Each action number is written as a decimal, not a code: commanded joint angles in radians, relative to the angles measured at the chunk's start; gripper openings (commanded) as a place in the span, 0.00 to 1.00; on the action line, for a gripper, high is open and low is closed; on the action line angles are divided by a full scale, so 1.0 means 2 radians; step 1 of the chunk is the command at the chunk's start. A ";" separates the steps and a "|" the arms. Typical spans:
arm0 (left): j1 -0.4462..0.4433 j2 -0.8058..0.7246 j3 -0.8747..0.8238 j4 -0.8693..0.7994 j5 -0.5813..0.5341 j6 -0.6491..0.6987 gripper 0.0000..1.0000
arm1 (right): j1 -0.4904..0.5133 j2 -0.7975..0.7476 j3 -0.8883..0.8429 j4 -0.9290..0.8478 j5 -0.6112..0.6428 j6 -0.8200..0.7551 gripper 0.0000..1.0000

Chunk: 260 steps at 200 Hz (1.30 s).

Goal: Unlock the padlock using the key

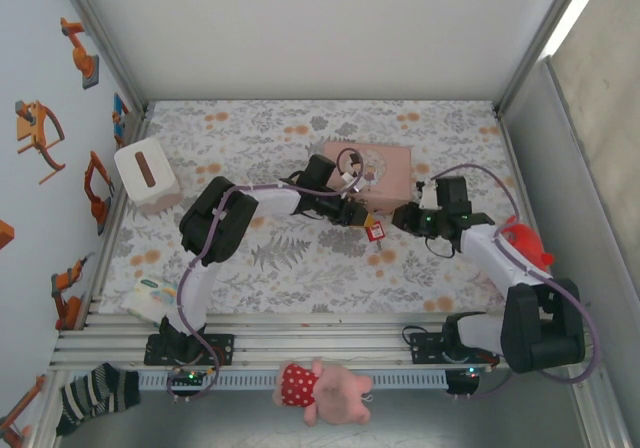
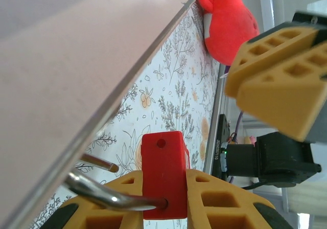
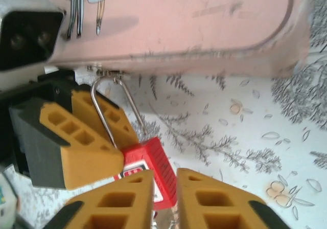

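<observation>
Padlock (image 3: 151,156): red body clamped in left fingers (image 2: 219,201), shackle at box (image 3: 179,24) edge. Long axis runs from box toward right fingers (image 3: 219,203), which are closed just beside its free end; on what, cannot tell.

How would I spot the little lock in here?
Find the pink box in the middle of the flowery table. At its near edge, the left end effector pinches the padlock. It is tiny, with a red body and a thin silver loop, far smaller than the red toy on the right.

Blk/wht arms (image 1: 262,204), yellow fingers (image 3: 217,201).
</observation>
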 commanded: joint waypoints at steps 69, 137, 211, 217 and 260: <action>0.001 -0.019 0.012 0.011 0.028 0.022 0.09 | -0.002 0.106 0.074 0.026 0.106 0.018 0.00; -0.003 -0.019 0.031 0.003 0.023 0.023 0.09 | -0.001 0.168 0.140 0.040 0.128 0.008 0.00; -0.001 -0.006 0.059 -0.004 0.008 0.023 0.09 | -0.001 0.091 0.080 0.033 0.053 -0.043 0.13; 0.001 -0.005 0.061 -0.003 0.007 0.023 0.09 | -0.001 0.074 0.068 0.024 0.044 -0.049 0.20; 0.001 0.003 0.070 -0.006 0.006 0.023 0.10 | 0.003 -0.025 0.011 -0.045 0.023 -0.073 0.47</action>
